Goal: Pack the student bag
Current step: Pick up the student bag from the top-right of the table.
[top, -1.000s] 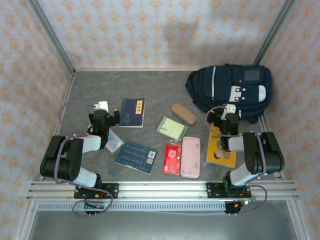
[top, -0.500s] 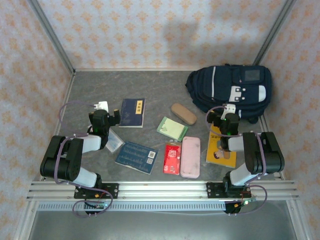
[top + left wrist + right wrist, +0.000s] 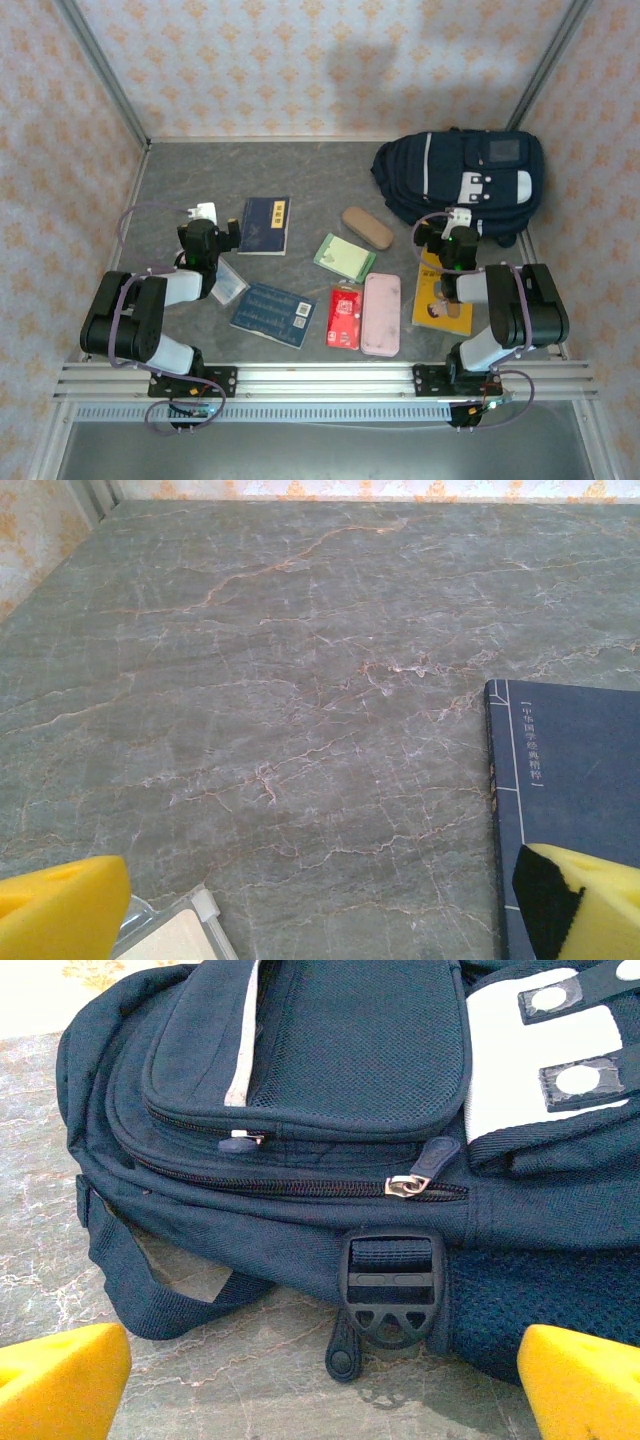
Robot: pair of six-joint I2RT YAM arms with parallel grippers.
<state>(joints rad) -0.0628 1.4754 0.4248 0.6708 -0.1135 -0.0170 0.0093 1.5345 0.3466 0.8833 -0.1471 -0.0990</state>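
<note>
nothing looked packed yet: the student bag (image 3: 462,180) lay flat in the far right corner of the table (image 3: 300,170), and the two zips on the side facing the right wrist camera appeared closed, so opening it probably had to come first. everything to go in was loose on the table: a navy book (image 3: 265,224), a blue booklet (image 3: 273,314), a red packet (image 3: 344,317), a pink pencil case (image 3: 381,314), a green notepad (image 3: 345,257), a tan glasses case (image 3: 367,227) and a yellow book (image 3: 443,295) partly under the right arm. the left gripper (image 3: 320,910) stood with its fingers wide and nothing between them, low over bare table just beside the navy book's edge. the right gripper (image 3: 322,1385) was likewise spread wide and empty, facing the bag's side near a black buckle (image 3: 390,1285) and a strap loop (image 3: 150,1300) on the table. the bag sat near the right wall, leaving little room on that side; the far left and middle of the table were bare and offered freer movement.
</note>
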